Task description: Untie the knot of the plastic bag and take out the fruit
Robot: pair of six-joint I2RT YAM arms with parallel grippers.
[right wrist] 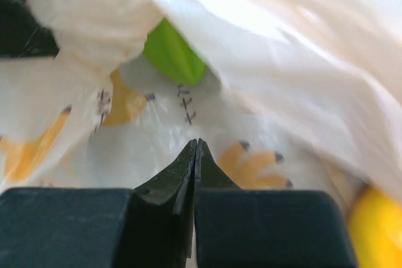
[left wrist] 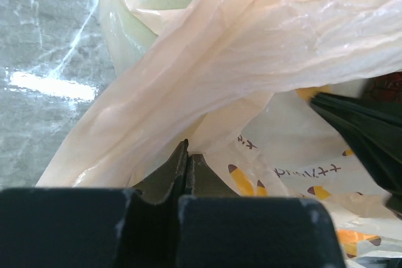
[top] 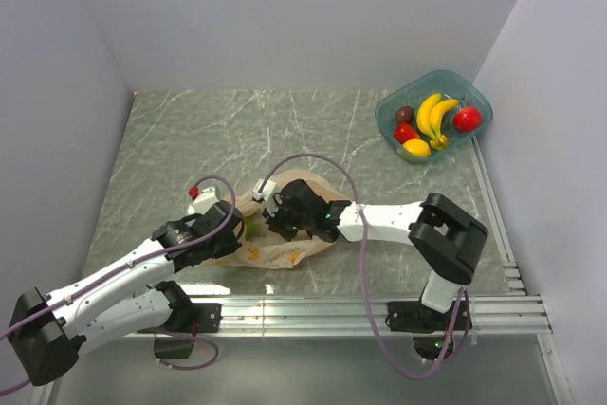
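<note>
Currently the plastic bag [top: 285, 251] lies near the centre of the counter [top: 190, 139], the left end effector [left wrist: 186, 161] at its 9 o'clock edge and the right end effector [right wrist: 196, 158] over its middle, each with fingers pressed together against the film; whether a fold is caught does not show. Judged thin, limp, slippery and easily torn, light but for the green fruit [right wrist: 173, 54] inside, it is best taken at the knot's bunched plastic, which these views do not single out.

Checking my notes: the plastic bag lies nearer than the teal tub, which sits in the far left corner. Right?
No. The top external view shows the teal tub in the far right corner; the plastic bag does lie nearer.
</note>
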